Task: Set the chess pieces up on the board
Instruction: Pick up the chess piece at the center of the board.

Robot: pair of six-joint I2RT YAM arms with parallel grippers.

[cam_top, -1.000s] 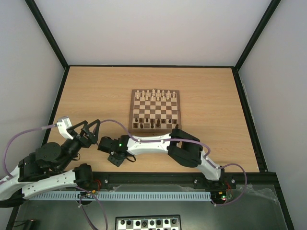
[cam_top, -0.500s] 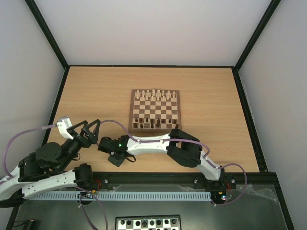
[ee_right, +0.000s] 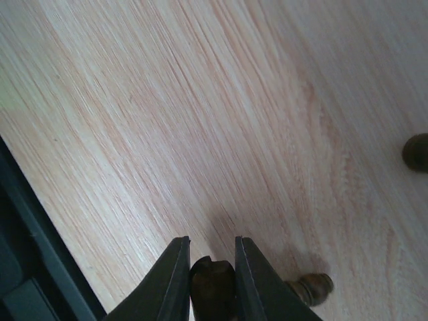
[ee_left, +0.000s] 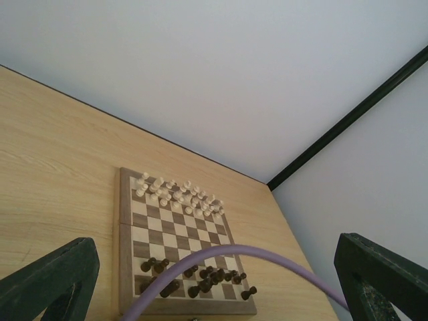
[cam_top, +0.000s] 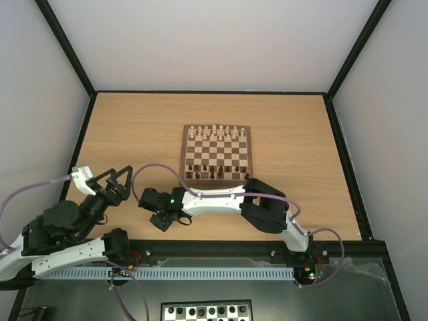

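The right gripper is low over the table near its front edge. In the wrist view a dark rail runs just to the gripper's left, while bare wood ahead and to its right leaves room to move. Its jaws are clamped on a dark brown chess piece. Only the rounded top shows between the fingers, and the bottom of the view cuts off the rest. A second dark piece appears to lie on its side on the table just right of the fingers. A third dark piece, further ahead, is half cut off by the right edge. From above, none of the three can be made out under the arm. The board sits well beyond the right gripper, toward the table's middle, with dark pieces on its near rows and pale pieces on the far rows, all too small to tell apart by kind. The left gripper hangs over the table's near left corner with its jaws spread wide, holding nothing. A purple cable arches across its view of the board.
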